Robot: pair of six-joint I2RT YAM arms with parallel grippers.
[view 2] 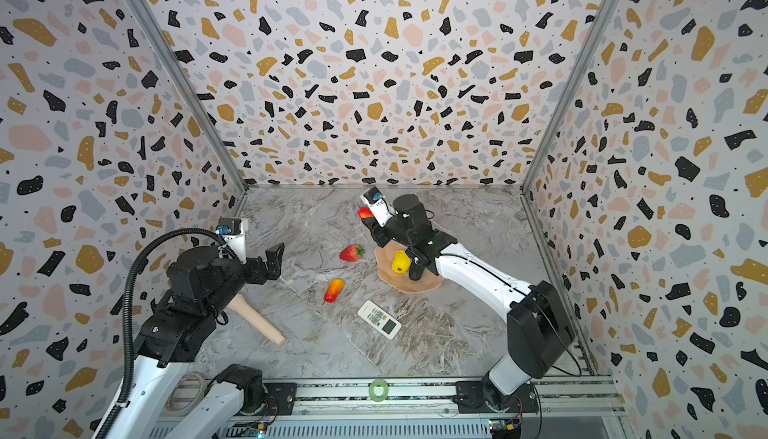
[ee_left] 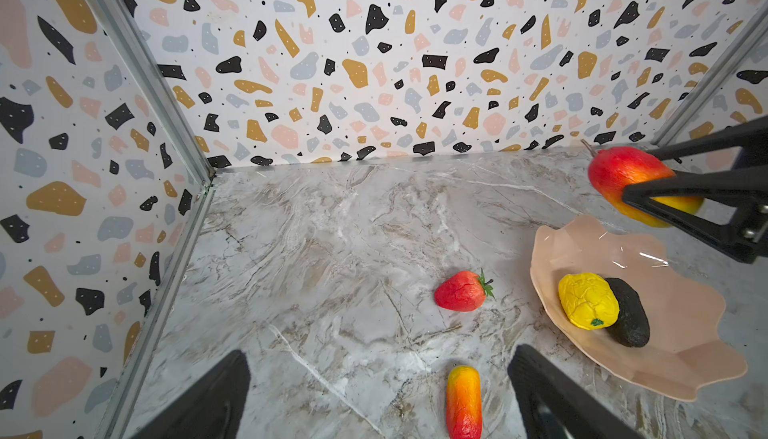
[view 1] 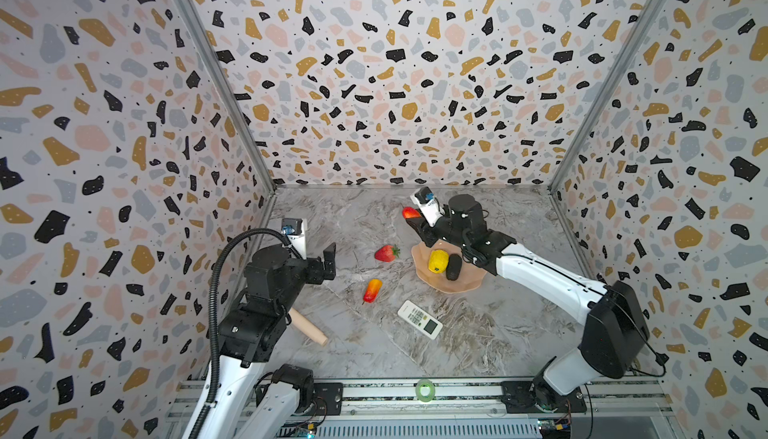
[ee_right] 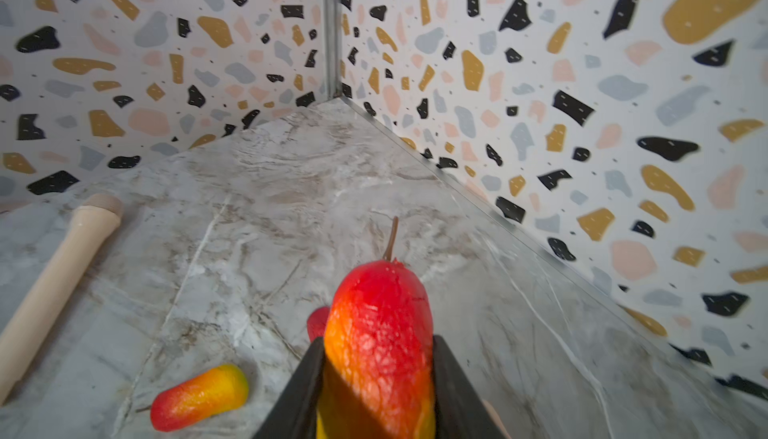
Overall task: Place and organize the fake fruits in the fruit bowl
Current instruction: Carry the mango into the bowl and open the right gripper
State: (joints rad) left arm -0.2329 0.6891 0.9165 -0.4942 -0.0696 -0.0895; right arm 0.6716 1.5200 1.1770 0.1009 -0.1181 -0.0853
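Fruit bowl [view 1: 457, 287], glossy and probably rigid, sits right of centre with the lumpy yellow fruit [ee_left: 588, 300] and the blackish oval [ee_left: 629, 316] touching inside it. Just beyond its far rim the right gripper [ee_right: 378, 349] is clamped across the middle of a mango [ee_right: 376, 304], seemingly clear of the table. The mango looks light and slick, so that mid-body pinch suits. The left gripper [ee_left: 380, 374] hangs wide and empty near the second mango [ee_left: 463, 399] and the strawberry [ee_left: 461, 291].
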